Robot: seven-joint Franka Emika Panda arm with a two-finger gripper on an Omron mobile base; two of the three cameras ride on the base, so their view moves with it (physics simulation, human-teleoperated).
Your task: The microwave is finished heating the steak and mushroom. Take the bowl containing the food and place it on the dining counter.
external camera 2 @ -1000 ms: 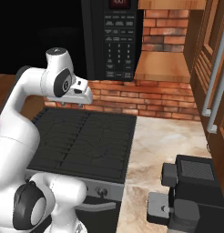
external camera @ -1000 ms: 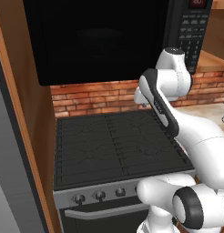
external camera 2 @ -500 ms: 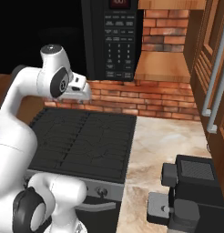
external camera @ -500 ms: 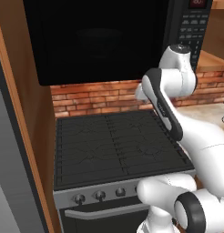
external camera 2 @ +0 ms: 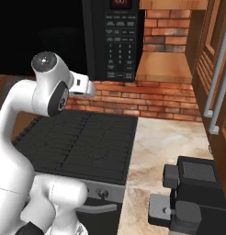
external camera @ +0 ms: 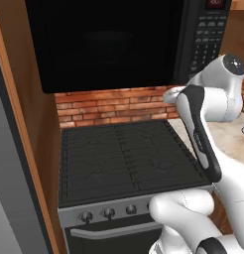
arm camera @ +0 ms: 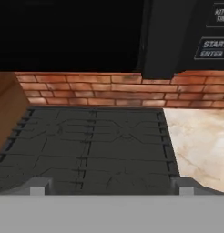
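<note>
Microwave: I count one, the microwave [external camera: 111, 42], large and black, hung over the stove with its wide dark door closed; keypad column [external camera 2: 118, 43] on its right side, small red display [external camera 2: 119, 2] at the top. I cannot see through the door, so I cannot tell what it holds.
Stove: one black cooktop [external camera: 124, 158] directly below the microwave, nothing standing on it; a row of knobs [external camera: 109, 213] along its front edge.
Table: one pale marbled table [external camera 2: 167, 151] touching the stove's right edge; one dark boxy appliance [external camera 2: 193, 193] near its front edge.
Wall: red brick [arm camera: 86, 88] between stove and microwave.
Arm: my arm is raised beside the keypad.
Claw: claw [arm camera: 111, 184] faces the brick wall over the cooktop; fingertips [arm camera: 38, 185] stand wide apart, gripping nothing.
</note>
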